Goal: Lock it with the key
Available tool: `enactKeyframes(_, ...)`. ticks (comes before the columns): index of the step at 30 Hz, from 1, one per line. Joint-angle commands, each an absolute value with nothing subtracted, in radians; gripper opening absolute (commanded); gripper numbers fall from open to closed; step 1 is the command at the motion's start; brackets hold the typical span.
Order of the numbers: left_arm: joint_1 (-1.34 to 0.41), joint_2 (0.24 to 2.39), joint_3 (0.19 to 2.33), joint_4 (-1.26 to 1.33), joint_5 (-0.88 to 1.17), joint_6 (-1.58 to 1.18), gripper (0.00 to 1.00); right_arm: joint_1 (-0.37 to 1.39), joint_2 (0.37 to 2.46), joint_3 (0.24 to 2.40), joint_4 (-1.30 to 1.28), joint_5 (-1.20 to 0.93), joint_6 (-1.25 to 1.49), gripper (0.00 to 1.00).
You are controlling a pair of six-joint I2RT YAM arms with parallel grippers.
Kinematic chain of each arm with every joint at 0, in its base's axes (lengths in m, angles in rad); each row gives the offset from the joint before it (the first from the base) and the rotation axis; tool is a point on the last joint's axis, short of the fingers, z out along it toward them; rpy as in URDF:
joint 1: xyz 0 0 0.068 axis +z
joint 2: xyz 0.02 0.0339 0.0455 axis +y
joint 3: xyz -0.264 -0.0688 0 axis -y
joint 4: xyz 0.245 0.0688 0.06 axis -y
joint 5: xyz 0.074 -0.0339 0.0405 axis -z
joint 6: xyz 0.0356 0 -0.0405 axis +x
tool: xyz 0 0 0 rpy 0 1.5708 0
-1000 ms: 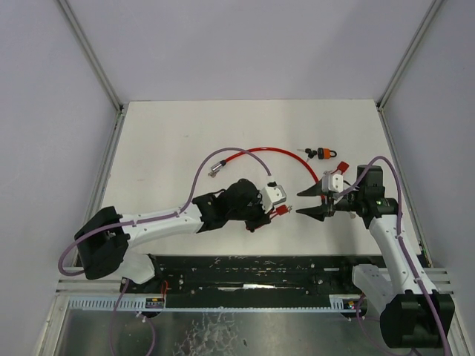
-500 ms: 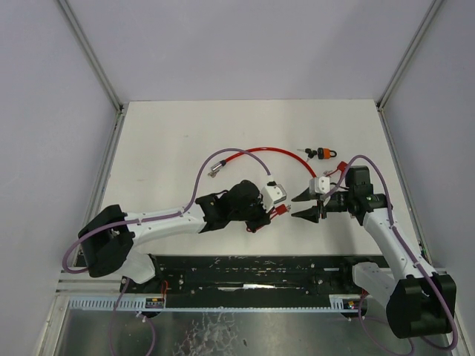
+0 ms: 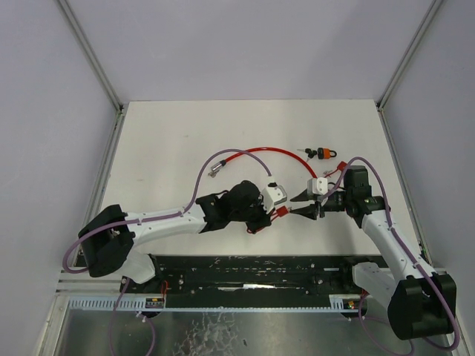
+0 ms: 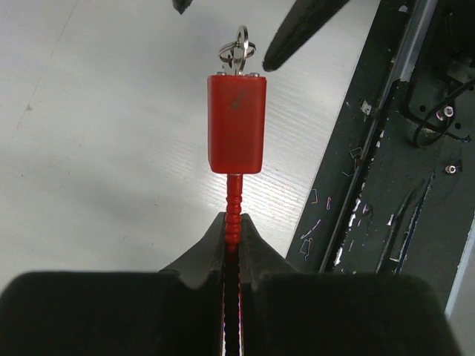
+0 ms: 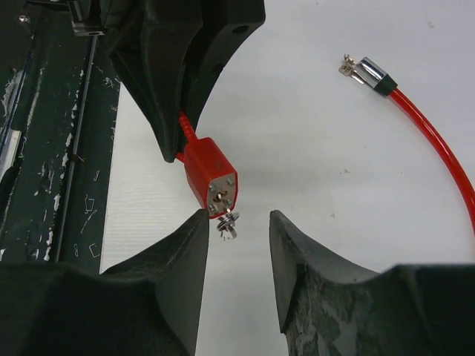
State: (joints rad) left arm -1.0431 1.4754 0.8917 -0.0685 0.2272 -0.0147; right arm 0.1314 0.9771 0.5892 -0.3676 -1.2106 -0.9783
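Observation:
My left gripper [image 4: 234,230] is shut on the ribbed red neck of a red lock body [image 4: 236,122], holding it out above the table. A silver key with its ring [image 4: 236,55] sticks out of the lock's far metal face. In the right wrist view the key and ring [image 5: 228,222] hang just ahead of my right gripper [image 5: 237,216]. That gripper is open, one fingertip [image 5: 194,230] close beside the lock body [image 5: 208,174]. From above, the lock [image 3: 282,213] sits between the left gripper [image 3: 263,215] and the right gripper [image 3: 303,204].
A separate red cable [image 3: 260,150] arcs across the table to a loose metal end [image 3: 217,167]. A small orange padlock with keys [image 3: 323,154] lies behind the right arm. The black rail [image 3: 252,271] runs along the near edge.
My right gripper has moved left up to the lock's key end and its jaws have narrowed. The left gripper has kept the lock nearly still.

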Motion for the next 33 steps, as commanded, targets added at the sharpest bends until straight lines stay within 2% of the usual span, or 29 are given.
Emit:
enactKeyframes(1,-1.056,1.48,0.913,-0.021,0.255,-0.012,0.0,0.149,0.969,0.577,-0.297,-1.197,-0.935,0.43)
enactKeyframes(7,-1.061,1.48,0.924,-0.034,0.253,-0.003,0.0,0.158,0.97,0.578,-0.318,-1.187,-0.971,0.38)
enactKeyframes(13,-1.061,1.49,0.943,-0.066,0.252,0.032,0.0,0.16,0.963,0.593,-0.435,-1.228,-1.127,0.35)
enactKeyframes(20,-1.06,1.497,0.964,-0.105,0.24,0.094,0.0,0.168,0.967,0.61,-0.537,-1.251,-1.261,0.33)
enactKeyframes(33,-1.061,1.518,0.987,-0.143,0.256,0.137,0.0,0.174,0.942,0.611,-0.565,-1.25,-1.312,0.32)
